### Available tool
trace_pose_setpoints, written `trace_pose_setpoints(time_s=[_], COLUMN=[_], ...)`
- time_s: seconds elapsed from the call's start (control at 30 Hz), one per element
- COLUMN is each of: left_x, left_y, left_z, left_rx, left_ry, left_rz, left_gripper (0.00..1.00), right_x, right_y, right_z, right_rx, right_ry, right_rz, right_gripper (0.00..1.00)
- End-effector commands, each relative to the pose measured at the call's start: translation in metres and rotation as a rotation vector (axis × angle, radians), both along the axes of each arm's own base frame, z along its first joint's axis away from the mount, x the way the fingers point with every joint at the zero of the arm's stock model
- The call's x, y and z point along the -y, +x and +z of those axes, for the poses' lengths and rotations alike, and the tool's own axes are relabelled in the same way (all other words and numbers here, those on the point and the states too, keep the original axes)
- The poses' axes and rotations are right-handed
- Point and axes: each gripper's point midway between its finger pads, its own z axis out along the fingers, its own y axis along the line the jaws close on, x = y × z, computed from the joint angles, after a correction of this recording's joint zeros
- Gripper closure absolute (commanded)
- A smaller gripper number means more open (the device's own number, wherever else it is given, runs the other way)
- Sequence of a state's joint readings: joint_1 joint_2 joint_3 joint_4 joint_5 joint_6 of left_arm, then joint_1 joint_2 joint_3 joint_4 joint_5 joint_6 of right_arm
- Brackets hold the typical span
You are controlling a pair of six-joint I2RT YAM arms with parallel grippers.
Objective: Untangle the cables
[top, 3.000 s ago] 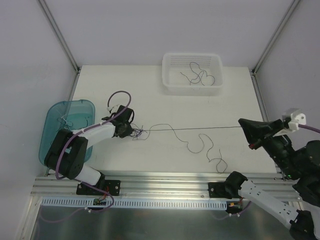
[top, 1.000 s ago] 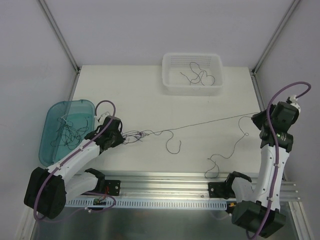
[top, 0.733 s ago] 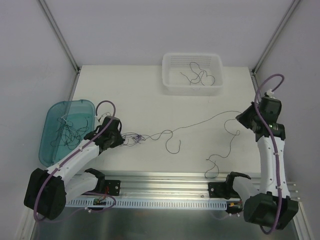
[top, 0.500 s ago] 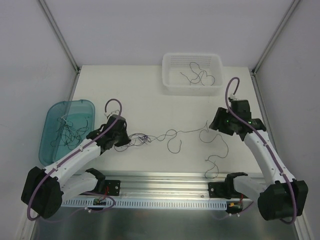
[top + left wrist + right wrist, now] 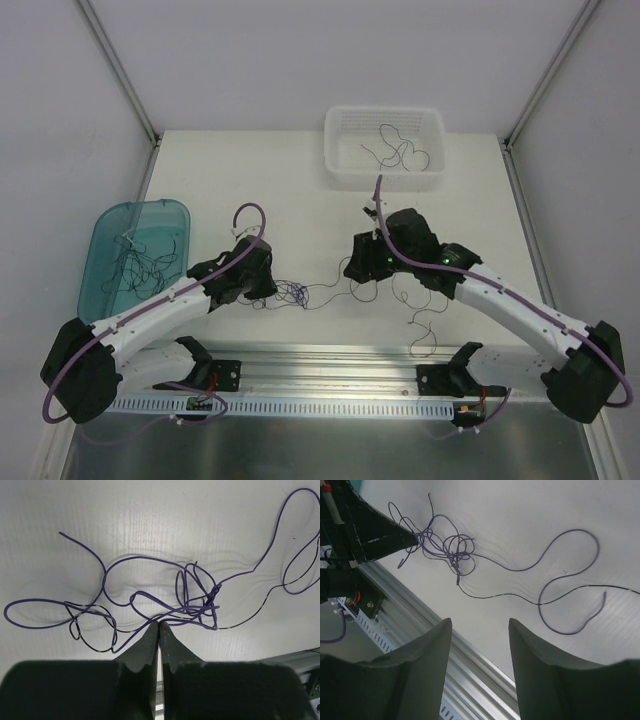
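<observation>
The cables are thin purple and black wires, knotted into a small clump point(image 5: 297, 294) at the table's front middle. In the left wrist view the clump point(image 5: 196, 596) lies just beyond my left gripper point(image 5: 158, 624), which is shut on strands leading out of it. From the clump a slack strand point(image 5: 428, 318) curls off to the right. My right gripper point(image 5: 358, 268) hangs over the table right of the clump. It is open, with nothing between its fingers point(image 5: 445, 630). Its wrist view shows the clump point(image 5: 454, 551) and the left gripper point(image 5: 414, 539) ahead.
A white basket point(image 5: 432, 128) at the back holds a few loose wires. A teal bin point(image 5: 172, 210) at the left holds several more. An aluminium rail point(image 5: 330, 358) runs along the table's near edge.
The right gripper opened, let go of the taut strand and swung left toward the clump. The strand fell slack on the table. The left gripper rose a little and moved sideways, still shut.
</observation>
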State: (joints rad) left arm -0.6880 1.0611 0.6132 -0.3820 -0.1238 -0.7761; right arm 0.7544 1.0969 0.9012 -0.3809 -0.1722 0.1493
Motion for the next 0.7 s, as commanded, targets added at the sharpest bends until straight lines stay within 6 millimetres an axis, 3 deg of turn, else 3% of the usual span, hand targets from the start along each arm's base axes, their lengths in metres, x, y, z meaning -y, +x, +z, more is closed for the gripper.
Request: trace_pose_setpoints(time_s=[0.0,0.03,0.07,0.13,0.2,0.23,0.3,0.47,0.67], left_x=[0.007,0.007,0.008,0.009,0.01,0.011,0.012,0.013,0.012], left_y=[0.01,0.009,0.009,0.008,0.008,0.008,0.008,0.008,0.009], left_z=[0.012,0.011,0.011,0.011,0.011,0.01,0.01,0.01,0.008], left_rx=[0.033,0.026,0.029,0.028,0.03,0.024,0.021,0.023,0.024], left_ry=[-0.01,-0.011,-0.011,-0.008,-0.008,-0.006,-0.008,-0.007,0.001], left_rz=[0.028,0.031,0.031,0.029,0.028,0.029,0.027,0.026,0.034], left_gripper=[1.0,1.0,1.0,1.0,1.0,1.0,1.0,1.0,1.0], right_x=[-0.041,-0.049,-0.06,-0.077,-0.085,-0.094,-0.101,-0.117,-0.131], right_y=[-0.001,-0.001,0.0,-0.004,-0.011,-0.008,-0.014,-0.016,-0.018], right_z=[0.002,-0.013,-0.012,-0.029,-0.047,-0.046,-0.069,-0.1,-0.109], right_rx=[-0.009,-0.048,-0.038,-0.053,-0.082,-0.07,-0.126,-0.173,-0.192], right_ry=[0.075,0.068,0.103,0.107,0.099,0.137,0.131,0.116,0.146], right_rz=[0.037,0.029,0.046,0.046,0.045,0.043,0.023,0.012,0.035], right_gripper=[0.48,0.48,0.49,0.51,0.53,0.54,0.57,0.65,0.68])
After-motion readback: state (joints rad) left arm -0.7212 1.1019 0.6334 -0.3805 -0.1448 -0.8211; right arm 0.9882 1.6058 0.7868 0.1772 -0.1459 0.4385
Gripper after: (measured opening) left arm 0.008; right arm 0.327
